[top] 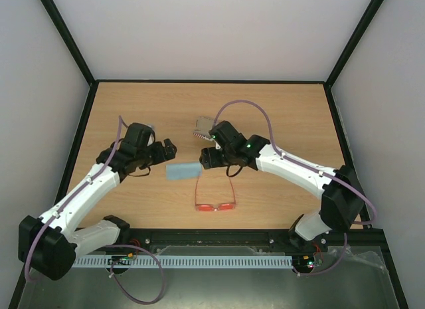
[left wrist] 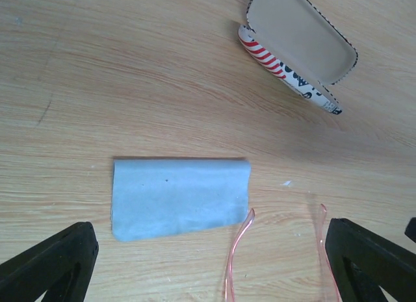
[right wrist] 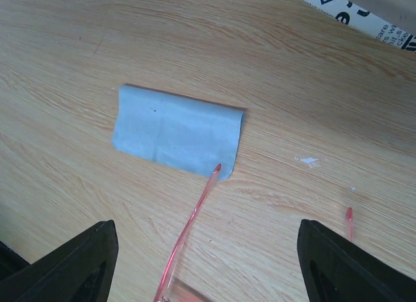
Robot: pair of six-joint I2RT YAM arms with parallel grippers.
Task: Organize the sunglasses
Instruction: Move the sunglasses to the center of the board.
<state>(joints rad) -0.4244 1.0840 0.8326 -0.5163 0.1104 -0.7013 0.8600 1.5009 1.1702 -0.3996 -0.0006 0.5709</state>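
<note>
- centrally, the sunglasses [top: 214,197] lie unfolded on the table [top: 133,109], temples pointing toward the right gripper [top: 207,157].
- it and the left gripper [top: 170,149] both hover with jaws spread wide, holding nothing.
- a folded blue cloth [top: 182,171] lies between them, beside one temple tip.
- the open patterned case [top: 201,129] sits behind, partly hidden by the right arm [top: 292,166].

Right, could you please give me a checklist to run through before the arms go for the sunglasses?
1. Case lying open: ok.
2. Left gripper open, holding nothing: ok.
3. Right gripper open, holding nothing: ok.
4. Sunglasses temples folded to fit the case: not ok, both are spread open.
5. Temple tip free of the cloth: cannot tell, one tip sits right at the cloth's corner.
</note>
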